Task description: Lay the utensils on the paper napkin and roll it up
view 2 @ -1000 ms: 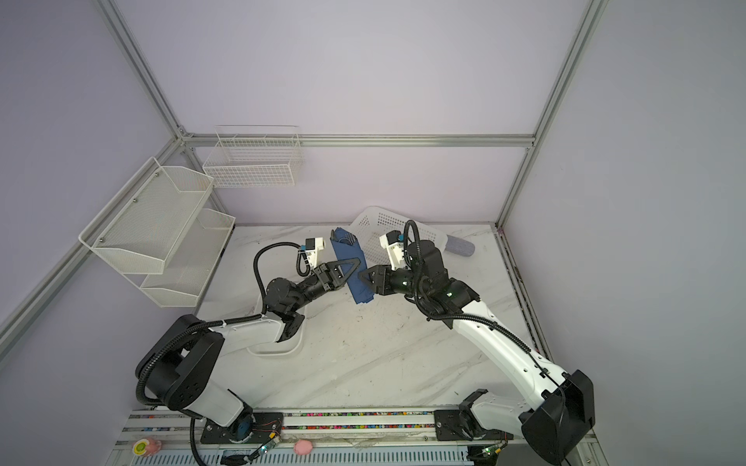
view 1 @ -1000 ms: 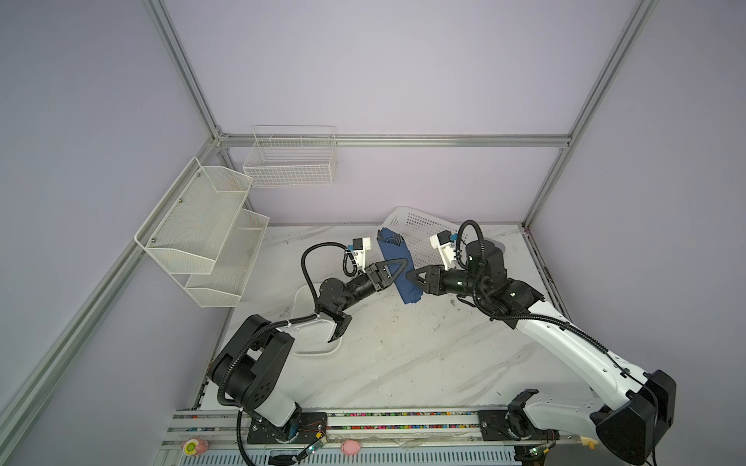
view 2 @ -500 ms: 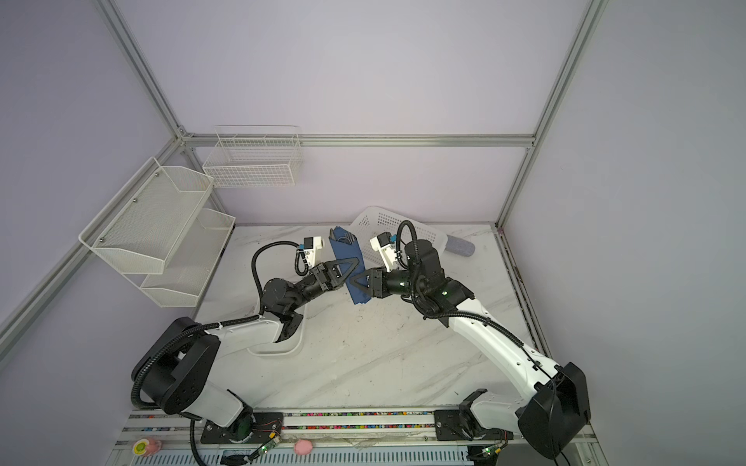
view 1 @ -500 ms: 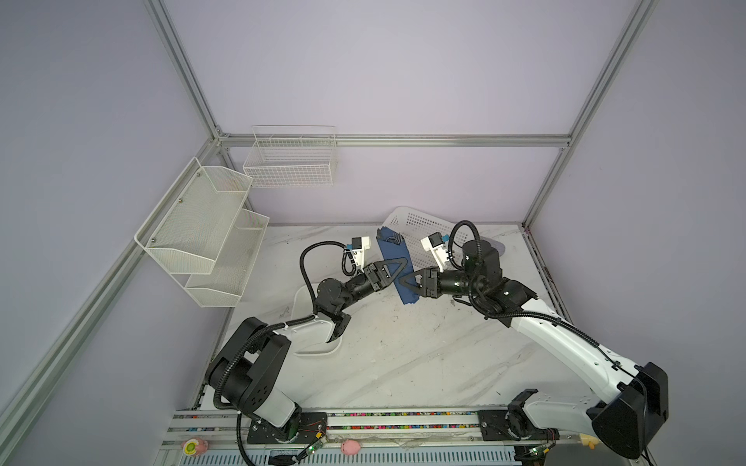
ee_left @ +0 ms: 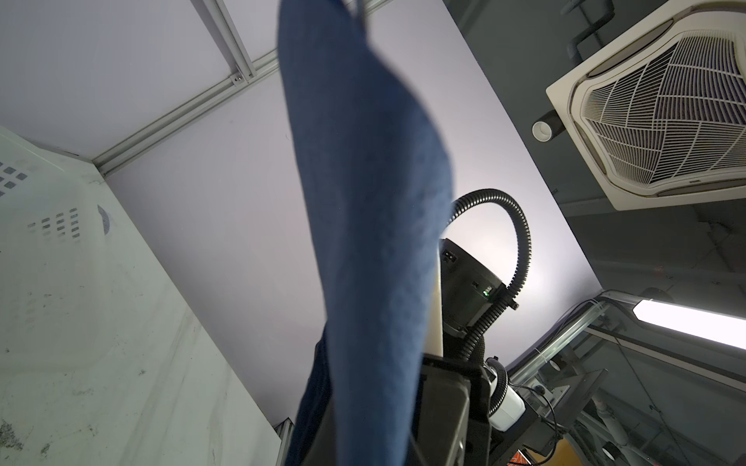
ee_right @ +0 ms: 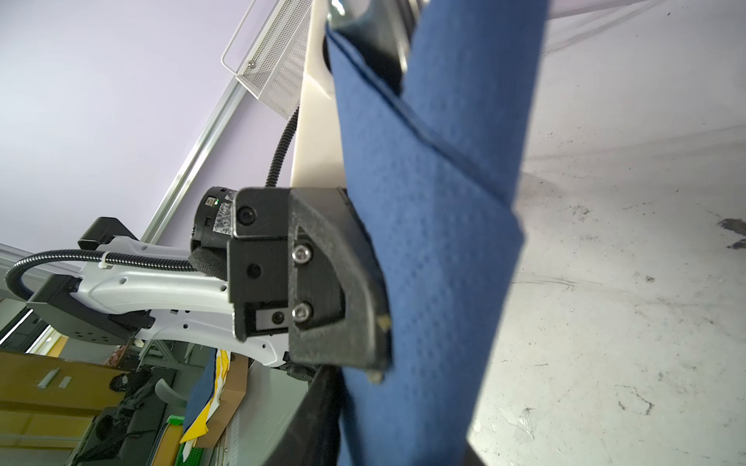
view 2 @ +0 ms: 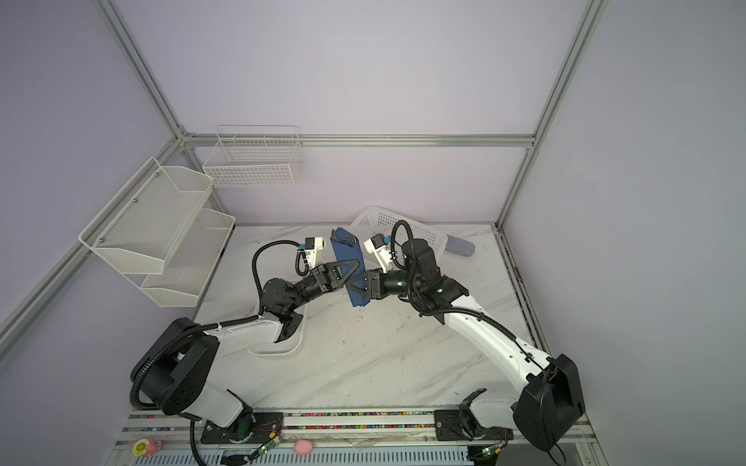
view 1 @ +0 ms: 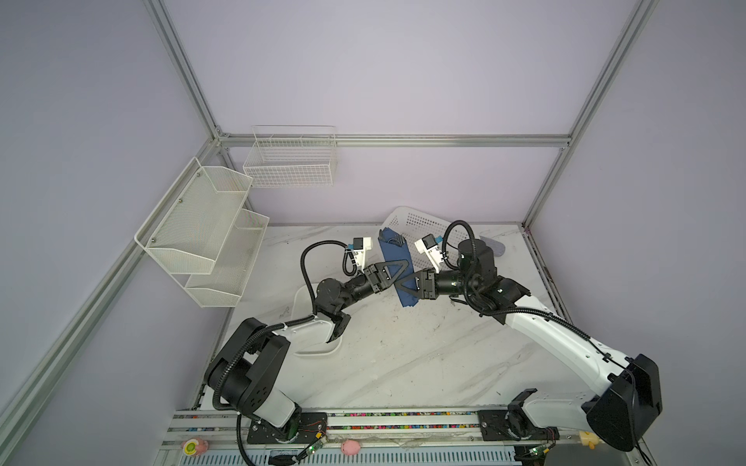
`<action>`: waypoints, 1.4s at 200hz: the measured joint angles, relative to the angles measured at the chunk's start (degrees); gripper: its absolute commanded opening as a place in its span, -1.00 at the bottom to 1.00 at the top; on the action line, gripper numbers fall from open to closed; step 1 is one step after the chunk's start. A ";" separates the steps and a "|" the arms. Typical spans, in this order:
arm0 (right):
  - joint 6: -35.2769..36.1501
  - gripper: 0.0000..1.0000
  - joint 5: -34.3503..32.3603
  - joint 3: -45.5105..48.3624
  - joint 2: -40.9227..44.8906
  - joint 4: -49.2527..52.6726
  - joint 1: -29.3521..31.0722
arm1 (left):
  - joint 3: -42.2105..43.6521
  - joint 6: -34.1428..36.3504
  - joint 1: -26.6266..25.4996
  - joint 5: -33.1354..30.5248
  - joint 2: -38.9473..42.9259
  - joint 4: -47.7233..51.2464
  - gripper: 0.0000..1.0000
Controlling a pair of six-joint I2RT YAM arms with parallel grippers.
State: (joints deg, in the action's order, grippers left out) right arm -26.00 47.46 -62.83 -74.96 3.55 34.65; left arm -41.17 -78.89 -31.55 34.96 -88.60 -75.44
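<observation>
Surface: nearest you, both arm bases stand at the front edge of the marbled surface (view 1: 403,355).
White dish: it lies on the surface under your left arm (view 1: 300,298), and the forearm hides part of it.
Left tool: its fingers (view 1: 399,270) are pressed together on the paper napkin (view 1: 393,252), pinching the roll about halfway along. The right wrist view shows one black finger flat against the blue paper.
Right tool: it meets the roll (view 1: 399,288) from the opposite side, just below your left tool. Its fingers sit at the lower part of the roll, but you cannot tell whether they grip it or stand slightly apart.
Paper napkin: it is wound into a narrow navy tube held tilted between the two tools, lower end toward you and upper end toward the back wall. You cannot tell whether the lower end touches the surface. A slanting overlap edge shows in the right wrist view.
Utensils: they are wrapped inside the roll. Only silver tips (view 1: 397,241), fork tines among them, stick out of the upper end in both top views.
Perforated basket: white, it sits tipped up at the back wall (view 1: 420,224), just behind the roll.
Grey-blue case: it lies on the surface just to the right of the basket (view 1: 495,247).
Wall racks: farthest from you, a mesh shelf (view 1: 202,226) and a wire basket (view 1: 290,161) hang near the left corner.
</observation>
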 measured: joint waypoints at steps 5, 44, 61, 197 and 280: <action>-0.04 -0.46 0.22 0.00 -0.04 0.00 -0.07 | 0.00 0.00 0.00 0.07 0.02 0.00 -1.00; -0.28 -0.58 1.77 0.07 -0.07 -0.26 -0.76 | 0.00 0.02 0.00 0.39 0.02 -0.04 -1.00; -0.55 -0.62 2.62 0.50 -0.07 -1.16 -1.05 | 0.00 0.07 0.00 0.55 0.02 -0.04 -1.00; -4.04 -0.76 5.68 5.03 1.49 -6.95 -3.08 | 0.00 6.51 0.00 -0.52 5.40 10.16 0.11; -4.37 -0.76 5.55 5.60 2.16 -7.28 -3.54 | 0.00 10.19 0.09 -2.62 9.88 18.12 0.54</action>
State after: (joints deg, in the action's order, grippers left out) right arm -30.37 53.01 -57.23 -72.79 -3.73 31.11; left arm -41.17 -68.71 -31.46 32.34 -78.72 -57.32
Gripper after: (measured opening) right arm 0.121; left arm 0.749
